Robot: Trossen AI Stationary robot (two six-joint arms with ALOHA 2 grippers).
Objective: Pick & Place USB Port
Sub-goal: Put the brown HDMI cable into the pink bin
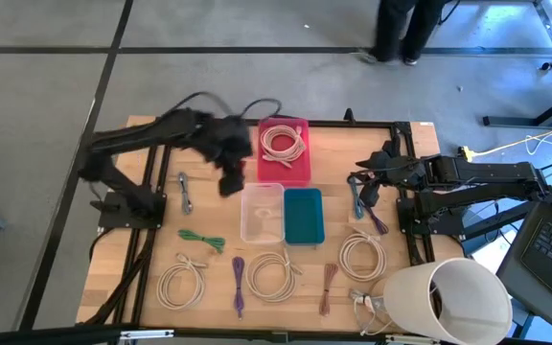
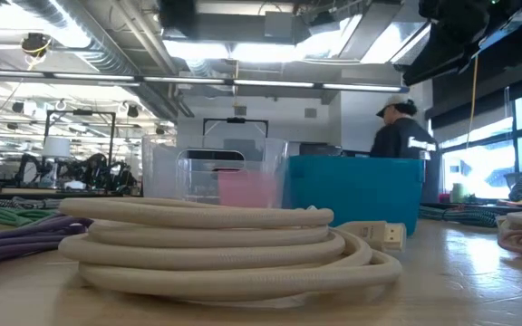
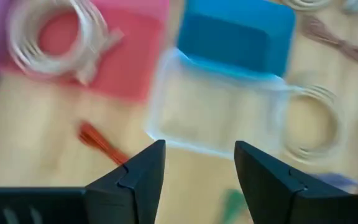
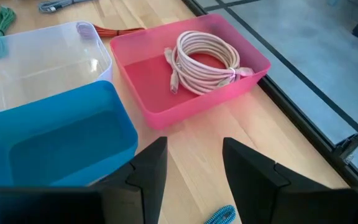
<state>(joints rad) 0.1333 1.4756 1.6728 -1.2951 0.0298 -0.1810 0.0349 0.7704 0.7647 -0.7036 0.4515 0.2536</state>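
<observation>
A pink bin (image 1: 284, 153) (image 4: 185, 68) at the table's far middle holds a coiled cream cable (image 4: 202, 59). Just nearer stand a clear bin (image 1: 262, 213) and a teal bin (image 1: 303, 216), side by side. My left gripper (image 1: 230, 180) (image 3: 199, 146) hovers open and empty, left of the pink bin and above the clear bin's far left corner. My right gripper (image 1: 360, 180) (image 4: 194, 143) is open and empty too, right of the teal bin. A blue braided cable (image 4: 219, 216) lies just under it. Several loose cables lie around the bins.
Cream coils (image 1: 182, 285) (image 1: 271, 275) (image 1: 362, 256) lie along the near side, with purple (image 1: 239, 285), green (image 1: 204, 240) and brown (image 1: 327, 287) cables between them. A grey cable (image 1: 184, 195) lies at left and an orange one (image 3: 98, 140) near the clear bin. A person (image 2: 401, 131) stands beyond the table.
</observation>
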